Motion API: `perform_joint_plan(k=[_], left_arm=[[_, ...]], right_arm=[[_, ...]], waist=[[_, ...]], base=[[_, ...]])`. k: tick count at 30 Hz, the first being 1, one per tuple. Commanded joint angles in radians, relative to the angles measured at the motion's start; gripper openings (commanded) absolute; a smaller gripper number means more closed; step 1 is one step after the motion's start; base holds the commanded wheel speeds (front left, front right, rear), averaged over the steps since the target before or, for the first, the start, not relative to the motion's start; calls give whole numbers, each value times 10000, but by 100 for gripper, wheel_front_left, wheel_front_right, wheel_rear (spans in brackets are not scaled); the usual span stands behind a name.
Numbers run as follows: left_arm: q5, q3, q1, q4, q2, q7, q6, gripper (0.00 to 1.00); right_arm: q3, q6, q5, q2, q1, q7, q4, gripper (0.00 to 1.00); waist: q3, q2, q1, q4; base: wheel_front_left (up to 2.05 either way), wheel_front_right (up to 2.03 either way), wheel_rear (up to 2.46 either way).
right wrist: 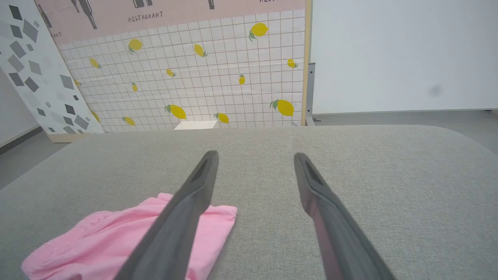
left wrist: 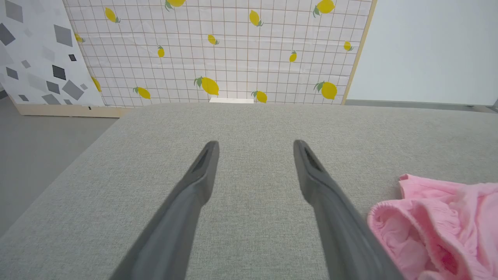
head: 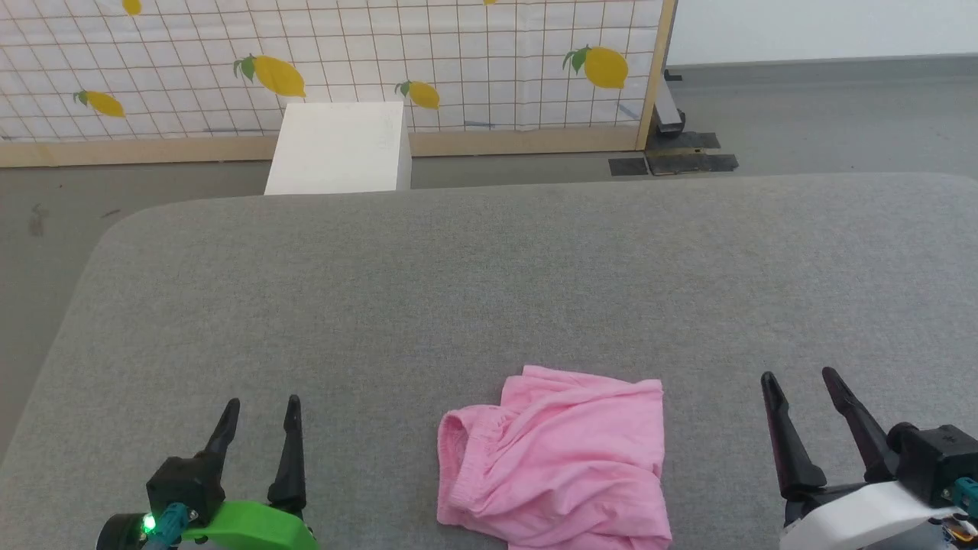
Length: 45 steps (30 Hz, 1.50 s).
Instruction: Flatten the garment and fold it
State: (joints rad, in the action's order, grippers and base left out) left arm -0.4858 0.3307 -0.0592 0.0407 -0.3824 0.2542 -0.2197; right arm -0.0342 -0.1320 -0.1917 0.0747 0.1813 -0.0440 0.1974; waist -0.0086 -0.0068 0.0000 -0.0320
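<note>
The garment (head: 554, 458) is a light pink, wrinkled cloth lying crumpled on the grey table (head: 489, 290) near its front edge, with an elastic waistband bunched on its left side. In the left wrist view the garment (left wrist: 439, 221) lies at the lower right; in the right wrist view the garment (right wrist: 116, 241) lies at the lower left. My left gripper (head: 260, 409) hovers open to the left of it, apart from the cloth. My right gripper (head: 798, 378) stands open to its right, also clear of it. Nothing sits between either pair of fingers.
A white box (head: 340, 149) stands on the floor beyond the table's far edge. Behind it a lemon-patterned grid panel (head: 344, 69) in a wooden frame closes off the back. Grey floor (head: 825, 114) runs to the right.
</note>
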Motion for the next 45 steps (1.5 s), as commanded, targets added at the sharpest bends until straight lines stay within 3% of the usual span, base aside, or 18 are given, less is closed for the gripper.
perform_joint_plan(k=[1,10,16,18,24,28,35,44,45], left_arm=[[-121,-52,-27,52,43,74,75,100],[-162,-240,84,114,175,75,235,100],[-53,-478,179,-16,392,75,317,100],[16,-561,199,-55,487,75,355,100],[220,-749,257,-12,811,75,531,100],[339,-836,327,118,952,76,694,100],[522,-1048,469,256,1160,76,885,100],[775,-1101,751,417,1440,76,1177,100],[795,-1109,766,426,1460,76,1198,100]], right_arm=[[46,13,-35,-54,-21,-3,35,100],[66,13,-636,-118,-385,-361,-284,100],[-996,13,-2078,150,-962,-1483,-777,100],[-1484,13,-2626,399,-1120,-2072,-1018,100],[-2628,13,-4801,786,-1305,-5195,-2512,100],[-3101,13,-5771,469,-1289,-7155,-3250,100],[-2637,13,-7644,-159,-1737,-8955,-4053,100],[-1063,13,-10342,-241,-2839,-8640,-6003,100],[-944,13,-10330,-241,-2930,-8528,-6146,87]], waist=[[43,68,0,-21],[209,68,0,-33],[448,68,0,96],[531,68,0,171],[675,68,0,476],[794,68,0,690],[1046,68,0,882],[1159,68,0,1134],[1162,68,0,1155]], base=[[0,0,0],[0,0,0],[0,0,0],[0,0,0],[0,0,0],[0,0,0],[0,0,0],[0,0,0],[0,0,0]])
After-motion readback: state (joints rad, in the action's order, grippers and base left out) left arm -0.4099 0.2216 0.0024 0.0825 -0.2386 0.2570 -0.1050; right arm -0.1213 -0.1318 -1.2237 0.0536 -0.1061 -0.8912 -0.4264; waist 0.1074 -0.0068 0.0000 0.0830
